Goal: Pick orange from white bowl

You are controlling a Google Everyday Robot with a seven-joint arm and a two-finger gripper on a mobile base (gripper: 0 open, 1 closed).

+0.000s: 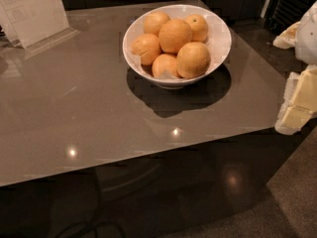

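Readable text: none anywhere in the frame.
Card stand (33,11): upper left of the frame, standing on the surface (74,113); its white sheet carries faint grey lines of print and a small boxed figure, all too blurred to read.
Gripper (299,103): right edge of the frame, cream and white, just beside the surface; no marking can be read on it.

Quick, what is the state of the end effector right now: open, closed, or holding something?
End effector: at the right edge of the view, apart from the wide glossy white ceramic bowl; open, holding nothing.
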